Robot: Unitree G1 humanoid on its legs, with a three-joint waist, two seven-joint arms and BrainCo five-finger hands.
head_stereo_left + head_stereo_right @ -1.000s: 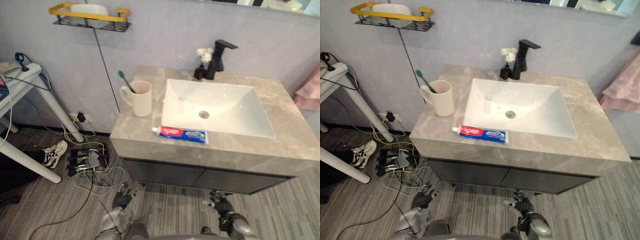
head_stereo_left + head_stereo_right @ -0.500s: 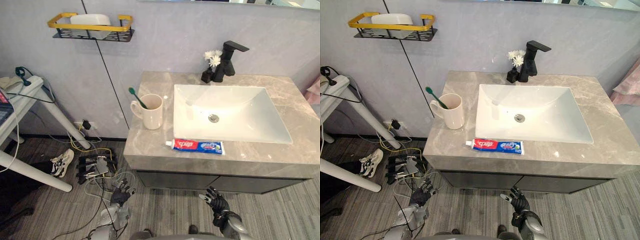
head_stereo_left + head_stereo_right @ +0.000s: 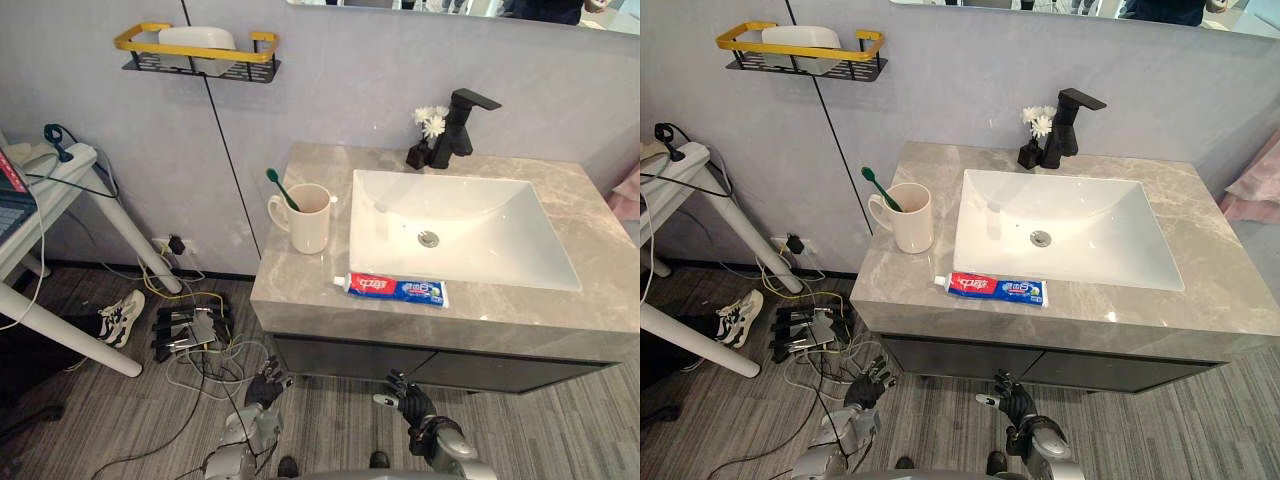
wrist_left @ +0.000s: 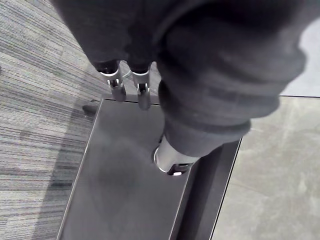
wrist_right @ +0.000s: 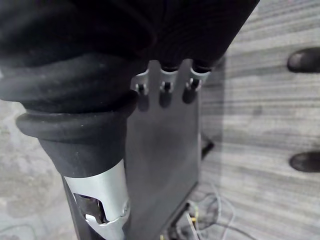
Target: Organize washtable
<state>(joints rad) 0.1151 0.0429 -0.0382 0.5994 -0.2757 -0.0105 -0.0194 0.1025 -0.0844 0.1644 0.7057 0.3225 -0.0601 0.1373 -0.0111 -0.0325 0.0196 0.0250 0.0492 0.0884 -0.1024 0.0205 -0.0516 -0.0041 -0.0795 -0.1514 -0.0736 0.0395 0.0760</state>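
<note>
**Nothing grasped, all items up on the desk**

Grey stone desk (image 3: 300, 290) ahead of and above the left robot hand (image 3: 268, 378) and the right robot hand (image 3: 402, 396), well apart from both. Sunk into it, more to the right robot hand's side, a white basin (image 3: 480, 225). High on the wall, far up beyond the left robot hand, a black shelf with a yellow rail (image 3: 198, 62).

Flat on the desk's front strip, just before the basin and above the right robot hand: a red-and-blue toothpaste tube (image 3: 398, 289). Toward the left robot hand's side, beside the basin: a cream mug (image 3: 309, 220), upright, with a green toothbrush (image 3: 277, 187) leaning in it. Behind the basin, a black tap (image 3: 462, 122), and just beside it a small dark vase of white flowers (image 3: 430, 122).

Both robot hands low near the grey floor (image 3: 120, 420), fingers released and loosely spread, holding nothing.
</note>
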